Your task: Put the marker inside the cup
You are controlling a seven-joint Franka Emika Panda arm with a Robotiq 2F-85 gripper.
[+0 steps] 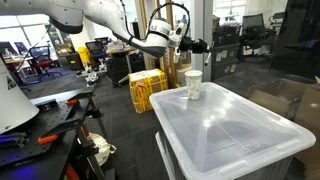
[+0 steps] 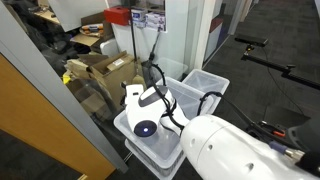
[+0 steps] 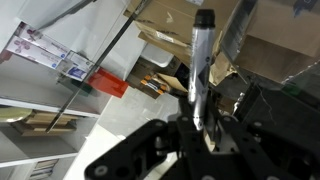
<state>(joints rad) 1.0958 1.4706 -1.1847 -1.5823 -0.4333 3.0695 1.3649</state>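
Well, the pincer (image 3: 200,128) is clamped tight on the marker (image 3: 199,62), which juts out past the fingertips in the wrist view. In an exterior view it hangs in the air above the cup (image 1: 193,85), well clear of the rim. The cup stands upright near the far corner of a clear plastic bin's lid (image 1: 245,135). A yellow crate (image 1: 147,90) sits on the floor just beyond the bin. In an exterior view the white arm (image 2: 235,150) fills the foreground, with cardboard boxes (image 2: 105,70) behind.
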